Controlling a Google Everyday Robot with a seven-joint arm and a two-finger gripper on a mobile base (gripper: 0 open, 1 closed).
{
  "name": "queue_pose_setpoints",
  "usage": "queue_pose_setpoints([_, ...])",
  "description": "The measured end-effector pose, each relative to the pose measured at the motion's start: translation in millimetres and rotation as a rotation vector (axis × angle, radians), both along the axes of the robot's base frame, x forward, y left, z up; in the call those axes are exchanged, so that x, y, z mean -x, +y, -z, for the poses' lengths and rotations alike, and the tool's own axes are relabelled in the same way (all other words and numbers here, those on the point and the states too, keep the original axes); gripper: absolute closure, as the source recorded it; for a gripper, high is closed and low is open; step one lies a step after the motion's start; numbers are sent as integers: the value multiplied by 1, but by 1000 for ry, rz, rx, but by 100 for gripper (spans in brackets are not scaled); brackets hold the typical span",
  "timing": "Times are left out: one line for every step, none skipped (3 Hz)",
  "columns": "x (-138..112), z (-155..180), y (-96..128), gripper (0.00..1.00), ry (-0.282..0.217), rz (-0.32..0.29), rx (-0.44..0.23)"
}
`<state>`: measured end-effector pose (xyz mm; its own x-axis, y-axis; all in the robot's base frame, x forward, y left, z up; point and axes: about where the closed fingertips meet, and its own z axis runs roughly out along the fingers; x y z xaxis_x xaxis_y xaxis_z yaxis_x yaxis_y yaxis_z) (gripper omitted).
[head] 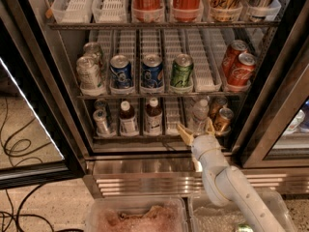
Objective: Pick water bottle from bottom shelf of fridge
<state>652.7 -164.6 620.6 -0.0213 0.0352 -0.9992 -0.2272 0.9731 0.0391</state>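
The gripper (198, 129) is held at the front edge of the bottom shelf (140, 137) of the fridge (53, 100), at the end of a pale arm (227, 182) that rises from the lower right; its two tan fingers (185, 132) are seen spread apart, with nothing clamped between them. The water bottle (199, 115) is found just behind the gripper, upright on the shelf, its lower part lined up with the gap between the fingers; whether either finger touches it cannot be told. Just to the right of the gripper two copper-coloured cans (223, 120) are stood, one behind the other; to its left an empty white lane tray (173, 115) is passed first, then two brown bottles (153, 117) with white caps, then small silver cans (102, 122) at the far left. Above the gripper, on the taller rack, a green can (182, 70) and two blue cans (151, 70) are lined up; silver cans (89, 74) are set further left and red cans (239, 65) up to the right. Below the gripper the shiny steel base (145, 170) is seen; lower still, clear plastic tubs (135, 215) are placed beside the arm; dark cables (14, 151) are laid on the floor well off to the left.
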Motion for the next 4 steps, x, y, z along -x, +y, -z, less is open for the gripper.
queue_pose_setpoints([-7,4,-1,24,1,23,-10])
queue_pose_setpoints([-15,6,-15,24,-5,113,-50])
queue_pose_setpoints([-18,8,-34,22,-15,234,-117])
queue_pose_setpoints([-18,8,-37,28,-18,246,-111])
